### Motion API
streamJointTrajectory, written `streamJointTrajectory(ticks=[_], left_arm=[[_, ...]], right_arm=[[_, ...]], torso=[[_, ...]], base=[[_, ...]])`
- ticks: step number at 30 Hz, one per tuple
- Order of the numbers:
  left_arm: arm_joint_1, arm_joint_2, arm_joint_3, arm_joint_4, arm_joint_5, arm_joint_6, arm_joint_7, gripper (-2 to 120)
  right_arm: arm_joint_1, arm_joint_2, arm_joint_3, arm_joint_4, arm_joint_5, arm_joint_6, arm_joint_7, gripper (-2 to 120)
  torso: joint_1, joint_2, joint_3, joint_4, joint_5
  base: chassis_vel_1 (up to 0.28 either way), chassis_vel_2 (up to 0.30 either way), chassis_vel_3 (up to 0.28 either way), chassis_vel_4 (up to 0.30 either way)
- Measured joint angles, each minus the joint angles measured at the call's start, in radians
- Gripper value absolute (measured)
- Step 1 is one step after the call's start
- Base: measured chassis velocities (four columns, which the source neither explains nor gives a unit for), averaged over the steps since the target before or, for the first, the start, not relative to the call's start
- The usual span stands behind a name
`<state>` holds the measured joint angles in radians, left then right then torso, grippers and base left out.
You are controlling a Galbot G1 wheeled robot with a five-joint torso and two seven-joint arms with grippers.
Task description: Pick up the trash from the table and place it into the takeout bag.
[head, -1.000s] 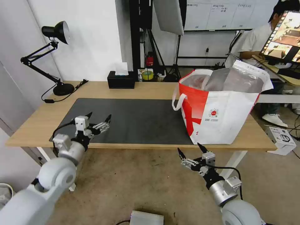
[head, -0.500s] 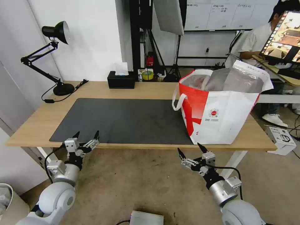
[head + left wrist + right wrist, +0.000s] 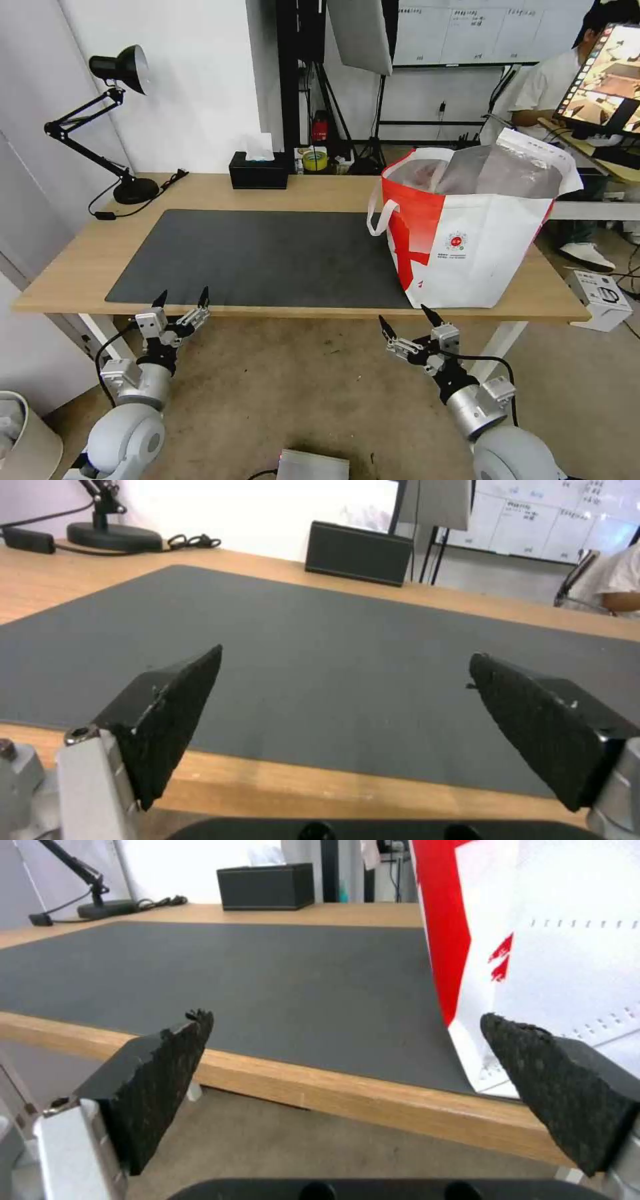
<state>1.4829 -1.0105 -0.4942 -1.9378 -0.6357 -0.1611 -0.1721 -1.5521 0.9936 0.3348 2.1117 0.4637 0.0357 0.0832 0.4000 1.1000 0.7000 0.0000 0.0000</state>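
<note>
While I face the table (image 3: 320,193), this is how things lie, all placed from its near edge.

Table: light wood, a dark grey mat (image 3: 267,257) covering its middle.
Takeout bag (image 3: 473,233): upright on the table's right end, partly on the mat, mouth open, foil lining showing, a white loop handle hanging at its left side.
My left gripper (image 3: 181,298): just above the near edge, right of the mat's left corner, empty, fingers spread wide.
My right gripper (image 3: 407,318): in front of the near edge, just before the bag's left front corner, empty, fingers spread wide.
Black tissue box (image 3: 259,171): at the far edge, behind the mat.
Desk lamp (image 3: 117,120): at the far left corner.
</note>
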Motion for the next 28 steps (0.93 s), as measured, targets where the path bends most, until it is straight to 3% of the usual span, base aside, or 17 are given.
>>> streamJointTrajectory(ticks=[28], left_arm=[[0.003,0.01,-0.003,-0.002,-0.004,0.0,0.003,100]], right_arm=[[0.0,0.0,0.0,0.0,0.0,0.0,0.0,100]], torso=[[0.0,0.0,0.0,-0.0001,0.0]], base=[[0.0,0.0,0.0,0.0]])
